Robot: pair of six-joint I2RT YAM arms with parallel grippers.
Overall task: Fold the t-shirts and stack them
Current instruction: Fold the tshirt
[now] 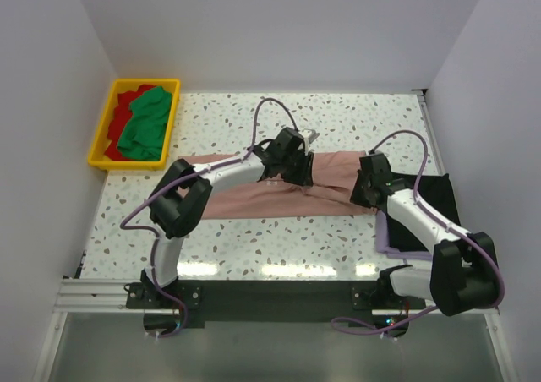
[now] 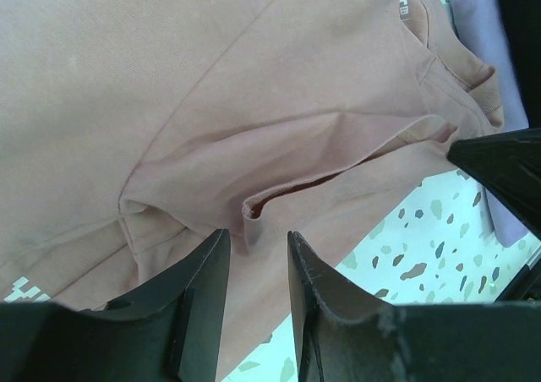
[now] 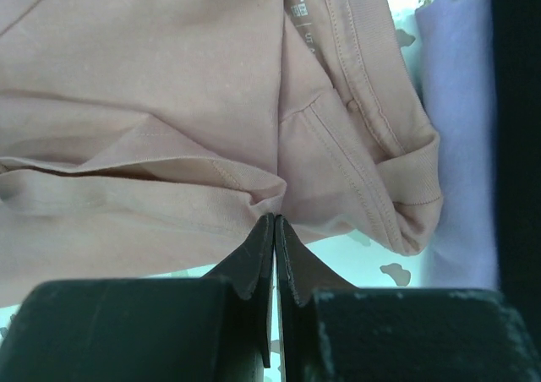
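- The yellow bin (image 1: 101, 135) sits at the table's (image 1: 355, 120) 10 o'clock corner. It holds the green t-shirt (image 1: 148, 124) heaped over the red t-shirt (image 1: 127, 101), both loose and unfolded, so I judge these two still to be done.
- The left gripper (image 2: 258, 240) is over the middle of the table, its jaws a narrow slot apart. A raised pleat of pink cloth lies just beyond their tips, and nothing shows between them.
- The pink t-shirt (image 1: 245, 198) lies across the middle of the table as a long band. Its long axis runs from 9 o'clock to 3 o'clock, with the collar and neck label at the 3 o'clock end (the wrist views show this best). It looks narrowed lengthwise but not yet folded short, so about midway.
- The right gripper (image 3: 275, 220) is at the collar end, its jaws pressed tip to tip. A fold of the pink cloth is drawn to a point at them and appears pinched.
- At 3 to 4 o'clock the black t-shirt (image 1: 439, 198) lies on the lavender t-shirt (image 1: 382, 240), a started stack. I judge those two done, with pink next to join them.
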